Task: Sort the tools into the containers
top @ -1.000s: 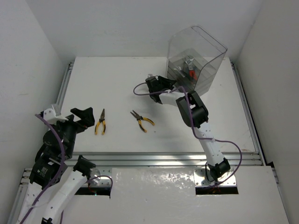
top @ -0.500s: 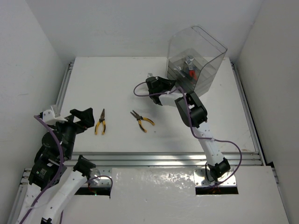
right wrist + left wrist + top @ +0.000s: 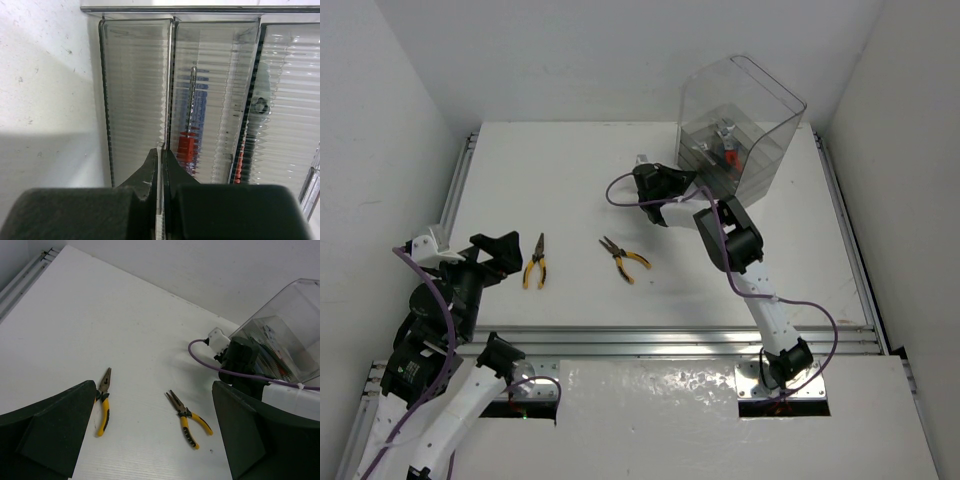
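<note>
pliers [image 3: 625,259] left of box [image 3: 760,110]; screwdriver [image 3: 191,95] seemingly within.

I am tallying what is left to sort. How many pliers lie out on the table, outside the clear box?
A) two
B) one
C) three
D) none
A: the left pliers and the middle pliers, both yellow-handled, lie on the white table, apart from the clear box.
</note>
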Robot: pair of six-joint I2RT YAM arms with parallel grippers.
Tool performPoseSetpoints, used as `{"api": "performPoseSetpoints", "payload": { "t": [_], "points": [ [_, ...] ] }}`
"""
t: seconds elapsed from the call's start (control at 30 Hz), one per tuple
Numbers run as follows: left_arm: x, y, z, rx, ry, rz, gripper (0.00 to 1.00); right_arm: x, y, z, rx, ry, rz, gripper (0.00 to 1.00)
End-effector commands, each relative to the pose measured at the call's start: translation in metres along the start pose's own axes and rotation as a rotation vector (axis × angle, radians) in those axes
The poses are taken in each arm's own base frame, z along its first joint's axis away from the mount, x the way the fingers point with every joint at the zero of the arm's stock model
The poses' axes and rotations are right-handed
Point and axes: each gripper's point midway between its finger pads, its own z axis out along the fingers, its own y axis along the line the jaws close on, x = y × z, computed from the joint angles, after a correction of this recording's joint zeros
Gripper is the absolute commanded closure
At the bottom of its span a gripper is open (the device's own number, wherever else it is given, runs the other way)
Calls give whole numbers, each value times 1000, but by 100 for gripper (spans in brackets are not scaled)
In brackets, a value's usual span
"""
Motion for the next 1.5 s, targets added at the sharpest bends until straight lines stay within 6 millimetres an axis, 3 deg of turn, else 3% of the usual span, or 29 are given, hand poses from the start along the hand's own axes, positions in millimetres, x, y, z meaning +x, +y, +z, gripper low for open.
{"api": "performPoseSetpoints", "payload": {
  "t": [0.0,0.27,0.47,0.67,0.87,0.9,0.93,1.0,1.1,1.13,1.27,1.37,1.47],
  "points": [
    [-8,-5,0,24,-31,-6,0,3,-16,6,59,22,67,100],
    [-7,-4,0,21,-31,-5,0,-22,-13,-31,17,-41,124,100],
    [-8,-4,-1,21,-35,-9,0,-42,13,-67,-138,-68,187,100],
    [-8,-4,-1,20,-36,-9,0,-48,31,-91,-273,-56,249,97],
    [-8,-4,-1,18,-35,-10,0,-56,26,-116,-462,-83,370,78],
    [-8,-4,-1,18,-35,-10,0,-58,28,-120,-499,-88,380,70],
    [-8,-4,0,16,-35,-9,0,-61,29,-129,-557,-94,397,41],
    [-8,-3,0,13,-33,-8,0,-64,21,-139,-622,-106,419,39],
    [-8,-3,1,7,-32,-7,0,-72,29,-178,-867,-142,474,32],
    [-8,-2,1,5,-33,-7,0,-75,29,-203,-999,-169,501,29],
    [-8,0,1,-5,-34,-10,0,-68,35,-255,-1268,-213,538,12],
    [-9,0,0,-9,-37,-12,0,-69,48,-290,-1440,-226,522,15],
    [-8,1,1,-16,-33,-10,0,-73,67,-302,-1479,-227,456,19]
  ]
}}
